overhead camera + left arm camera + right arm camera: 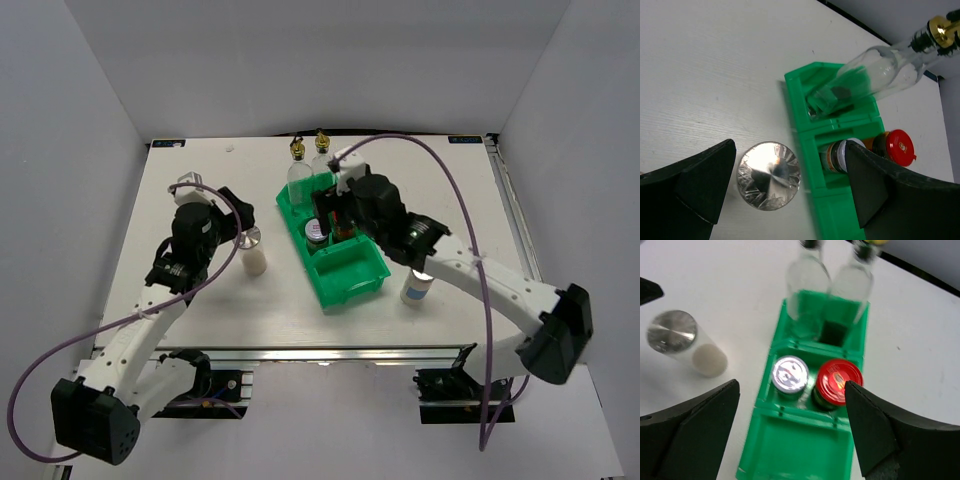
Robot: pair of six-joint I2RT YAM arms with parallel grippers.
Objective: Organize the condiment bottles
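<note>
Two clear gold-capped bottles [298,172] [322,162] stand in the far compartment of the green tray [325,290]. The white-lidded jar [789,375] and the red-lidded jar [839,382] stand side by side in the middle compartment. My right gripper [791,386] is open and empty above them. One silver-lidded shaker [251,250] stands on the table left of the tray. My left gripper [790,150] is open above it, with the lid [769,175] below the fingers. The second shaker [417,285] stands right of the tray, partly under my right arm.
The tray's near compartment [350,272] holds nothing. White walls close in the table at the back and both sides. Purple cables loop over both arms.
</note>
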